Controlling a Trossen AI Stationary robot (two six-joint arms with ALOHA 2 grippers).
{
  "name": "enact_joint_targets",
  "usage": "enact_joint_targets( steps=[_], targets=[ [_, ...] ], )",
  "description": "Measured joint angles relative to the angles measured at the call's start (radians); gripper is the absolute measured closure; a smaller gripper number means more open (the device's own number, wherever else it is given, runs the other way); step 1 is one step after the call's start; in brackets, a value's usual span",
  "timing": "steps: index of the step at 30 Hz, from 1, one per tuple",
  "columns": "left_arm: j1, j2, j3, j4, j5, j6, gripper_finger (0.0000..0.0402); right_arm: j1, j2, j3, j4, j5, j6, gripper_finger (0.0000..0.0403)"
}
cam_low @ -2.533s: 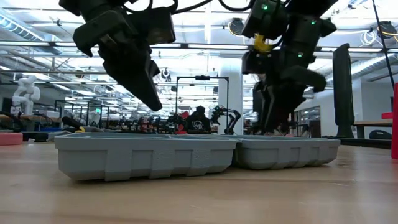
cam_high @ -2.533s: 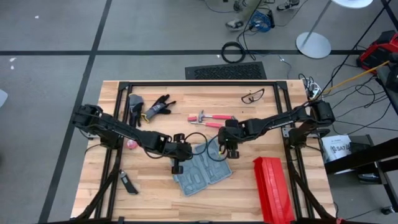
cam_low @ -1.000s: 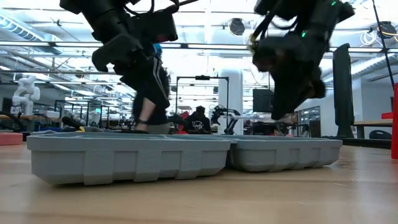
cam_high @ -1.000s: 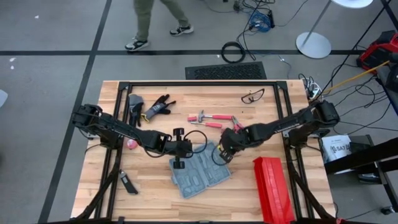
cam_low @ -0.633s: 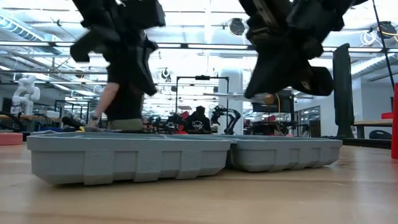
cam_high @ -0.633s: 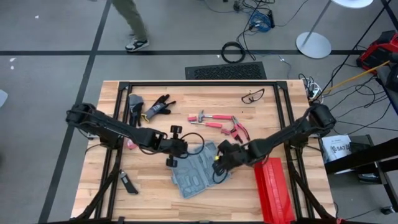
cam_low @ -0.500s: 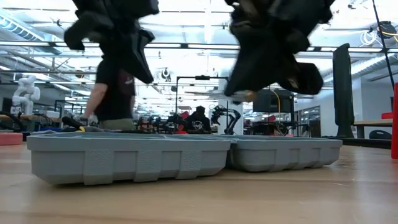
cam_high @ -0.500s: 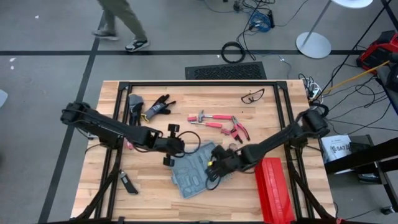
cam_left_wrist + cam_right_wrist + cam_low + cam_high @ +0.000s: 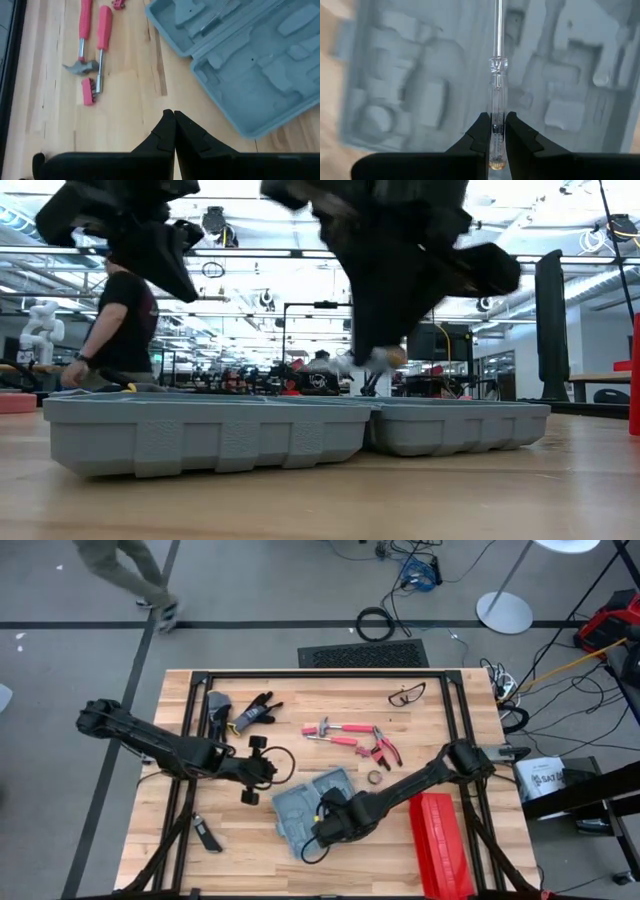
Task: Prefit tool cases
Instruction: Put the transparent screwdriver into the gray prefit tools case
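Note:
The blue-grey tool case lies open on the table, its moulded slots up; the low view shows both halves resting flat. My right gripper hangs over the case, shut on a clear-handled screwdriver; in the low view it is the dark mass above the case. Left of the case, my left gripper is shut on nothing above bare wood, with the case's corner ahead of it. My right gripper pinches the screwdriver's clear handle near its butt end between its two fingers, coming steeply from above. The steel shaft reaches out past the fingertips over the case's slots. The handle shows above the case's rim; the tip is out of frame.
A pink-handled hammer, pliers, a tape roll, glasses and gloves lie on the far half. A long red ribbed box stands at the near right, a small knife near left. A person walks beyond the table.
My right gripper has swung with the screwdriver from the case's far right corner toward the table's near-left, rolling as it went, and now hangs over the case's middle. My left gripper has drawn back from the case toward the table's left edge and risen a little. The case has shifted a little.

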Motion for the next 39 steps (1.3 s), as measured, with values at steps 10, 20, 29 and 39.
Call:
enact_joint_targets(
  steps=[10, 20, 29, 39],
  targets=[
    [0.000, -0.056, -0.083, 0.028, 0.000, -0.029, 0.0393, 0.014, 0.036, 0.027, -0.037, -0.011, 0.086, 0.0372],
    [-0.001, -0.056, -0.083, 0.049, 0.001, -0.029, 0.0393, 0.014, 0.060, 0.027, -0.014, -0.015, 0.062, 0.0372],
    [-0.001, -0.056, -0.083, 0.048, 0.007, -0.039, 0.0393, 0.014, 0.059, 0.027, -0.006, -0.012, 0.048, 0.0356],
    [-0.001, -0.056, -0.083, 0.047, 0.009, -0.039, 0.0393, 0.013, 0.059, 0.027, 0.010, -0.013, 0.038, 0.0360]
  ],
)
